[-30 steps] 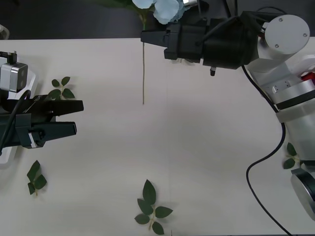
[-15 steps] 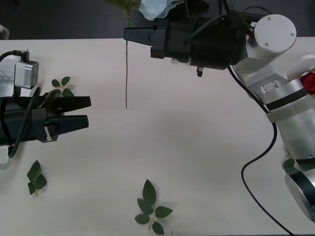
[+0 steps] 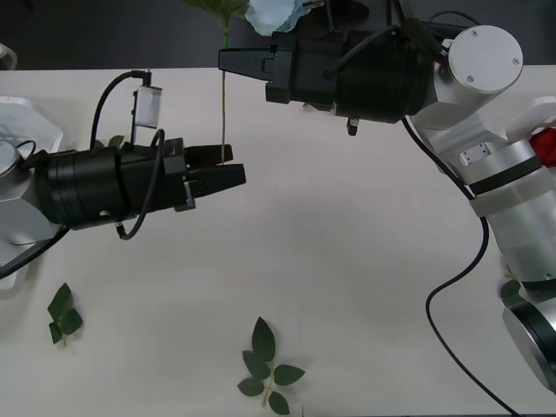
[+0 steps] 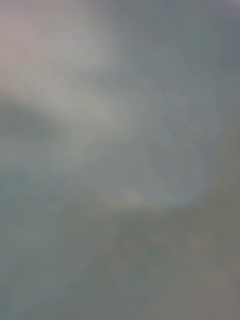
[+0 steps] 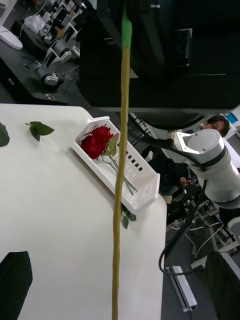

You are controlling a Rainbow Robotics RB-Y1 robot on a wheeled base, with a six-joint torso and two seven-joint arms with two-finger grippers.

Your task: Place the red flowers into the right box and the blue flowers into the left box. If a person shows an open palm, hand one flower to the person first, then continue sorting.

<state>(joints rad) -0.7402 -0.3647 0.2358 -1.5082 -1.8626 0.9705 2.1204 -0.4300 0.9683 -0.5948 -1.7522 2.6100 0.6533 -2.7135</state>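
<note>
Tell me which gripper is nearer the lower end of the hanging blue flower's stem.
Left. The left gripper has its open fingertips right at the stem's lower end; the right gripper sits up near the blue flower's head, well above that end.

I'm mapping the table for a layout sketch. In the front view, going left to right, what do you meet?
The left box at the left edge → left gripper → blue flower, its stem hanging by the left gripper's tips → right gripper's black body → a red flower at the right edge.
</note>
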